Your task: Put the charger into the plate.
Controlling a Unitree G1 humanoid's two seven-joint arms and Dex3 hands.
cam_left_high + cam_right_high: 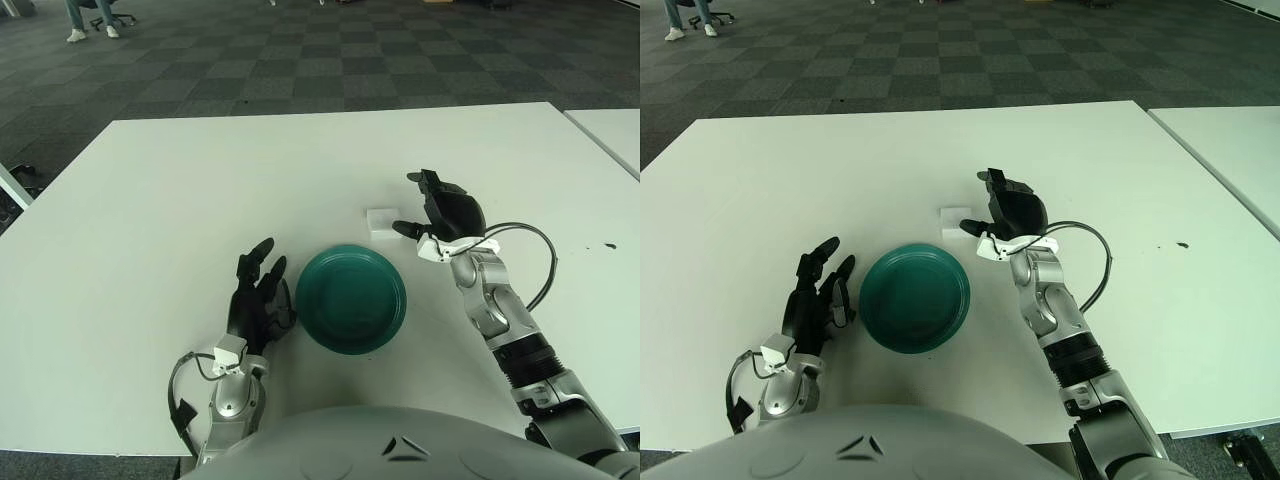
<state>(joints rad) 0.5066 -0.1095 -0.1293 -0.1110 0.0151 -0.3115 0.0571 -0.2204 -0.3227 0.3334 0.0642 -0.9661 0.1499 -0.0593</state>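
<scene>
Left eye view: a white charger [381, 220] lies on the white table [150, 200], just beyond the rim of a green plate [351, 298] and outside it. The right hand [437, 212] hovers beside the charger's right edge, fingers spread, holding nothing. The left hand [256, 300] shows left of the plate, fingers relaxed and empty.

Right eye view: the right hand partly hides the charger [954, 221]. Nothing lies inside the plate [914, 297].
</scene>
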